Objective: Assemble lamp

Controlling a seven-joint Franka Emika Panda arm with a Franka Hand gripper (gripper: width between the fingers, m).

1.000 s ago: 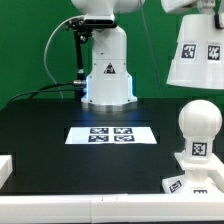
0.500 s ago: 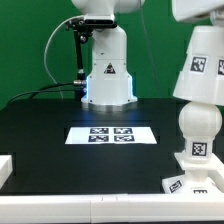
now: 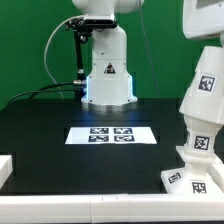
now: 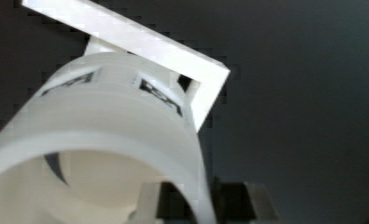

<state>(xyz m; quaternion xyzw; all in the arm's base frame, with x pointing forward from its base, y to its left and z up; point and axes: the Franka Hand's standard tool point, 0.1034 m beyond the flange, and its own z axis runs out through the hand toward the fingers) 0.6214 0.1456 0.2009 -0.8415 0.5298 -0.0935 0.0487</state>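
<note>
The white tapered shade is tilted and sits over the bulb at the exterior view's right. Only the bulb's tagged neck shows below it. The neck stands on the squarish base block at the table's front right. My gripper reaches down from the top right corner and holds the shade's upper rim. In the wrist view my gripper is shut on the shade's wall, one dark finger on each side. The base block shows beyond the shade.
The marker board lies flat in the middle of the black table. The white robot pedestal stands behind it against a green backdrop. A white raised edge sits at the front left.
The shade has come down and toward the base. It now covers the bulb's round head, which was fully visible before.
</note>
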